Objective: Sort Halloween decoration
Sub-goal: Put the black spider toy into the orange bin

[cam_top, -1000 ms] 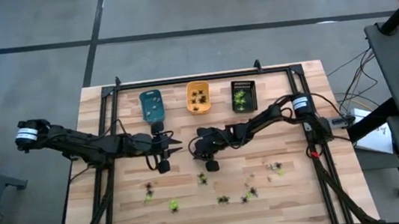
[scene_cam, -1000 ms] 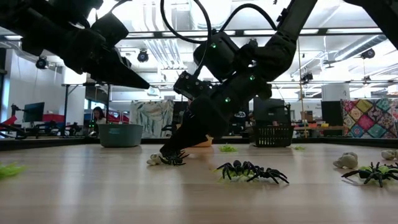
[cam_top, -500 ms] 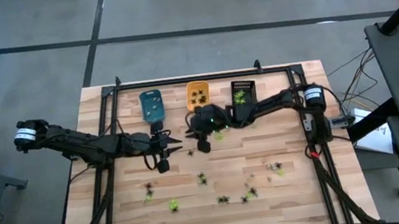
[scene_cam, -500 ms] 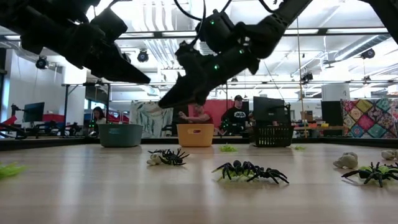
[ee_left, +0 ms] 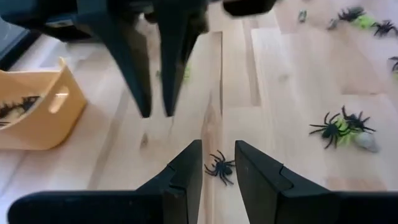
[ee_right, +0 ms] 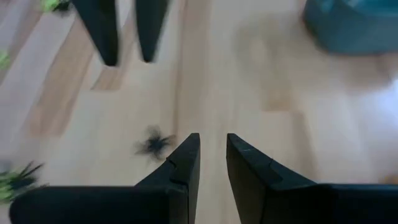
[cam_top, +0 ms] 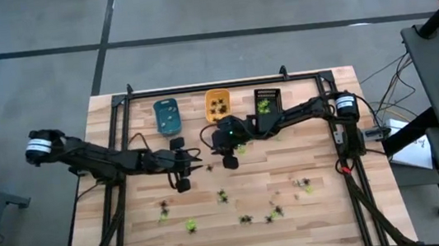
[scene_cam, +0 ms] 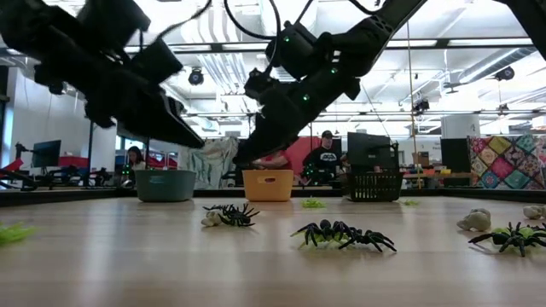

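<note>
The pale wooden plank table fills the lower middle of the high view, and my two dark arms reach in from its left and right edges to meet near the centre. Along the table's upper edge stand three small rectangular trays in a row: a blue plastic tray on the left, an orange plastic tray in the middle, and a black slotted tray on the right.

My left gripper hangs just left of centre, its fingers a narrow gap apart and holding nothing. My right gripper hovers just below the orange tray, its fingers likewise slightly apart and empty.

The tiny plastic decorations, black, yellow-green and pale whitish, lie scattered across the lower part of the table, well below both grippers. One small black spider lies on the wood near my left fingertips. A few decorations lie in each of the three trays.
</note>
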Tool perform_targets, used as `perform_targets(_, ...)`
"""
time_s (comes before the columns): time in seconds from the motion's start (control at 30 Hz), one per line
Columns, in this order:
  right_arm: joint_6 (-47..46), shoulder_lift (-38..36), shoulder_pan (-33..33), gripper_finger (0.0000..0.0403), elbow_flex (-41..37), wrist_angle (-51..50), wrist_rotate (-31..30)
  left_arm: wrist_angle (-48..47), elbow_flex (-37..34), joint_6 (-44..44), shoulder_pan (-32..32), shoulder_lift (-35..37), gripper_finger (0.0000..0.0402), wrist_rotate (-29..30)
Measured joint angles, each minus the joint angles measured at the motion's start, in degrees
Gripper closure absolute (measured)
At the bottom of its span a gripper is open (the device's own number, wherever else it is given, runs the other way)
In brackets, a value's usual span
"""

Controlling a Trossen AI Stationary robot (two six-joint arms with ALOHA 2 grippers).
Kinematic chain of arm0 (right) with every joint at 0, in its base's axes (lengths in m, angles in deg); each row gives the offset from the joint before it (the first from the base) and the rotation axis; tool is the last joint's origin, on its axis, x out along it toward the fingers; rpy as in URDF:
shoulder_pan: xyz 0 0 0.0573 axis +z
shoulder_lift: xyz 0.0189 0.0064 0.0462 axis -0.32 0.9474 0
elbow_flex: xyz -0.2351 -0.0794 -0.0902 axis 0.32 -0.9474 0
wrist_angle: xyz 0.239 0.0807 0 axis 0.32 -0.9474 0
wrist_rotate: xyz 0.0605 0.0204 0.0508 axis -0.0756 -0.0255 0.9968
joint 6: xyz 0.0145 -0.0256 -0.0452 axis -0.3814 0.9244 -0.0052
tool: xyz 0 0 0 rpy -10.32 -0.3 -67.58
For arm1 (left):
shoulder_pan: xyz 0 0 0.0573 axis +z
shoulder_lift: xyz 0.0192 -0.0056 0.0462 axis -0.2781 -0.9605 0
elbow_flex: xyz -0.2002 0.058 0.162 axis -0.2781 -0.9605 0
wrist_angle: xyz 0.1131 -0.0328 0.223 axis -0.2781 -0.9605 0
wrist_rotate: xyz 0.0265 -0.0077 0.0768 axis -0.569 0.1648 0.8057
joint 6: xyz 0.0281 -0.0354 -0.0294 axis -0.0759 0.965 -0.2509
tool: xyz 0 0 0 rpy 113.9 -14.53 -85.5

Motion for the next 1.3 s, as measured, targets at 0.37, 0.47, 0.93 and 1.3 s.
perform_targets(0.37, -18.93, 0.0, 1.28, 0.0335, -0.11, -8.8, 1.08, 11.88, 0.0, 0.84, 0.02, -15.47, 0.0323, -0.04)
perform_targets(0.47, -24.59, 0.0, 1.88, 0.0335, -0.11, -8.47, 2.53, 13.53, 0.0, 2.1, 0.0, -18.97, 0.0323, -0.05)
perform_targets(0.93, -35.39, 3.51, 3.57, 0.0267, -0.17, -3.81, 2.56, 20.56, 0.22, 4.06, 0.04, -26.76, 0.0323, -0.46)
perform_targets(1.3, -36.57, 3.8, 3.48, 0.0204, -0.17, -1.21, 2.54, 19.8, -0.42, 5.75, 0.04, -27.0, 0.0323, -0.55)
